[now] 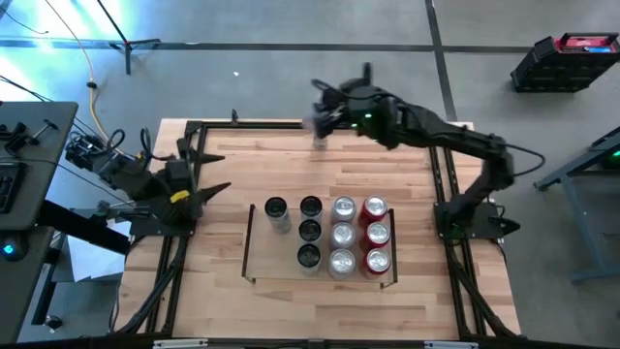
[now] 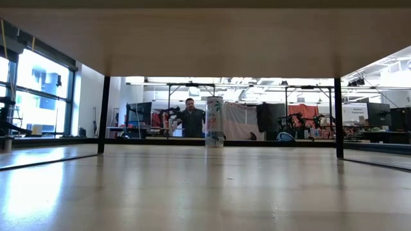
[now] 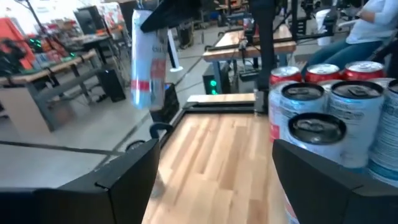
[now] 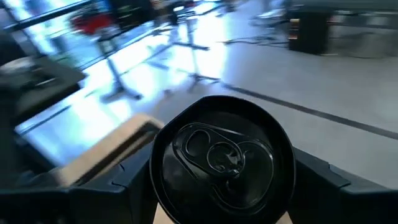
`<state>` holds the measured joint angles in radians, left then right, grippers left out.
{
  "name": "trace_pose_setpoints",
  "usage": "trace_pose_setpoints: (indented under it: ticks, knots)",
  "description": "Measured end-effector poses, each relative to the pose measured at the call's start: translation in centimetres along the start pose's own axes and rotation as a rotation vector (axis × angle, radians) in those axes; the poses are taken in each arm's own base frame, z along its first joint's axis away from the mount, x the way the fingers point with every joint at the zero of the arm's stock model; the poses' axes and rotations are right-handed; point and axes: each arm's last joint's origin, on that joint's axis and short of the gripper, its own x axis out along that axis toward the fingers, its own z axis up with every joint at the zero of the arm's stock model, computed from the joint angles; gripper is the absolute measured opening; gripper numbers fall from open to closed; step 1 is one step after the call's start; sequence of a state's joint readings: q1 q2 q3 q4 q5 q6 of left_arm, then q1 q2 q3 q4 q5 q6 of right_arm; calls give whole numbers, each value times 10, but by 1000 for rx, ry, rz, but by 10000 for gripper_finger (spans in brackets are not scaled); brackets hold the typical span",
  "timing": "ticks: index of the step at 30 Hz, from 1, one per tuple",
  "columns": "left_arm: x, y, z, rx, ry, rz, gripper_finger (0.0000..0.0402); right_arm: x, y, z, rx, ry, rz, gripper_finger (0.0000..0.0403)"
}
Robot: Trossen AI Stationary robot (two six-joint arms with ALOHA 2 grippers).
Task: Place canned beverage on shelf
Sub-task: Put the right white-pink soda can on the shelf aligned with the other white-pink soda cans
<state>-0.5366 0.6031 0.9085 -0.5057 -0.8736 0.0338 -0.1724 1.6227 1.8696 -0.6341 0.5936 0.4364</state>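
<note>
A white canned beverage (image 3: 144,68) with a red band and a black top hangs over the table's far edge, blurred in the high view (image 1: 318,131). My right gripper (image 1: 325,118) is shut on it. The low view shows the can (image 2: 214,122) upright at the table's far end. The shelf (image 1: 250,242), light wood edged by thin black rails, lies near the middle front. It holds several cans standing on their bases: black-topped (image 1: 309,230), silver (image 1: 342,235) and red (image 1: 377,233). My left gripper (image 1: 215,174) stands open at the table's left side, pointing toward the shelf, with nothing between its fingers. My right gripper pinches the can between its two fingers, one on each side of the wall just below the black top's rim (image 4: 155,168). The fingers come nearly level from the table's right. In the left wrist view the can hangs roughly upright below the hold, clear of the table.
A black frame (image 1: 291,123) edges the whole tabletop. Bare wood lies between my left gripper and the shelf, and in the shelf's near left corner (image 1: 274,257). A person (image 2: 191,119) stands in the room beyond the far edge. A black crate (image 1: 567,60) sits on the floor.
</note>
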Motion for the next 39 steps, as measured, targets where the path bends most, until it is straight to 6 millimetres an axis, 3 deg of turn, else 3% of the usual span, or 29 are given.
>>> trace_pose_setpoints:
  ticks: [6,12,18,27,33,39]
  knots:
    - [6,7,7,31,-33,93,338,20,44,5,-45,11,145,254]
    - [17,14,14,55,-66,172,353,25,68,17,-38,-25,272,254]
    - [42,11,18,79,-70,193,352,27,88,13,-137,-63,331,254]
    - [83,16,18,84,-55,313,351,18,102,5,-256,-89,374,254]
    - [103,18,16,88,-91,194,351,20,112,-5,-288,-81,371,254]
    - [124,20,9,104,-50,233,351,26,116,-13,-284,-63,345,254]
